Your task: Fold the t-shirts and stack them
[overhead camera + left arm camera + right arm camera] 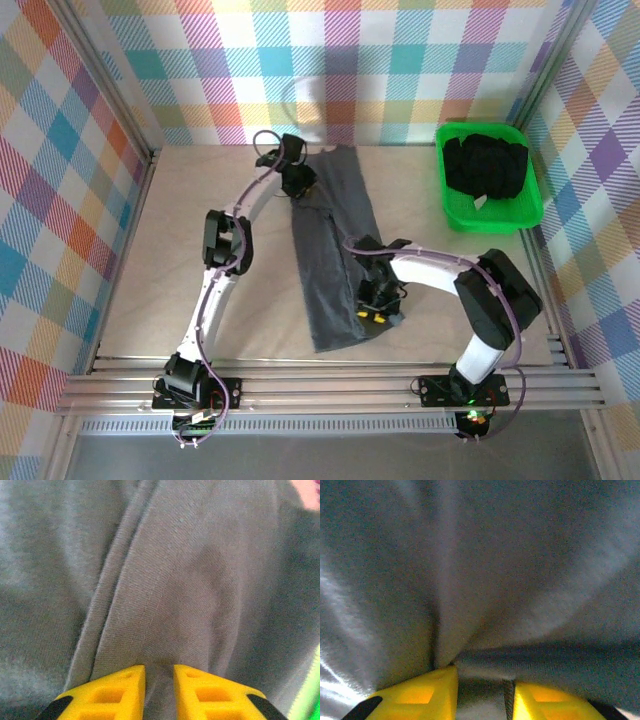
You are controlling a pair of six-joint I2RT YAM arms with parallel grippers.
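Note:
A dark slate grey t-shirt (pixel 335 250), folded into a long narrow strip, runs from the far middle of the table to the near edge. My left gripper (pixel 297 188) is at the strip's far left corner. In the left wrist view the yellow fingers (pixel 117 690) stand close together with a gap between them and no cloth pinched. My right gripper (pixel 378 312) is at the strip's near right edge, and its fingers (pixel 425 695) are part open around a hem of the cloth (pixel 520 660), not yet closed on it. More t-shirts (pixel 485 165), black, lie bundled in a basket.
The green basket (pixel 495 217) sits at the far right of the table. Checked walls close in the back and both sides. A metal rail (pixel 330 385) runs along the near edge. Bare tabletop (pixel 170 260) lies to the left of the left arm.

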